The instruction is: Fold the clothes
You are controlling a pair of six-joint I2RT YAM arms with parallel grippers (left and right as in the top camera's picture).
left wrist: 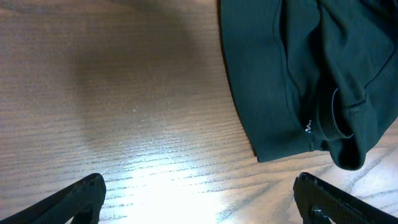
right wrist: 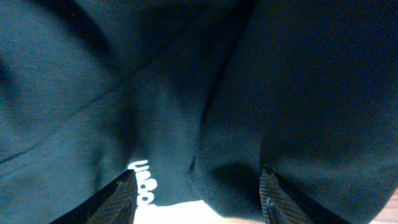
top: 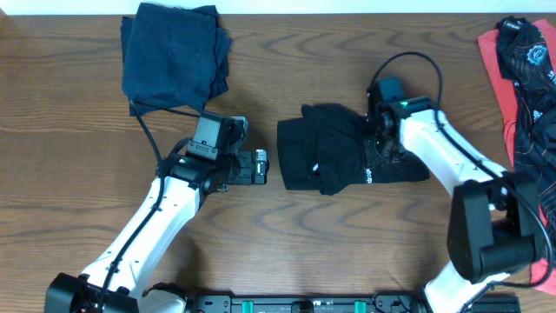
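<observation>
Centrally, the left gripper (left wrist: 199, 196) gapes empty beside the black T-shirt (top: 347, 156); the right gripper (right wrist: 196, 193), partly open, is closing on it.

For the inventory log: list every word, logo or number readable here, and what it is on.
White lettering on the black shirt: blurred and partly cut off, unreadable.
White round emblem on the red-and-black shirt: too small to read.
Nothing else carries text.
</observation>
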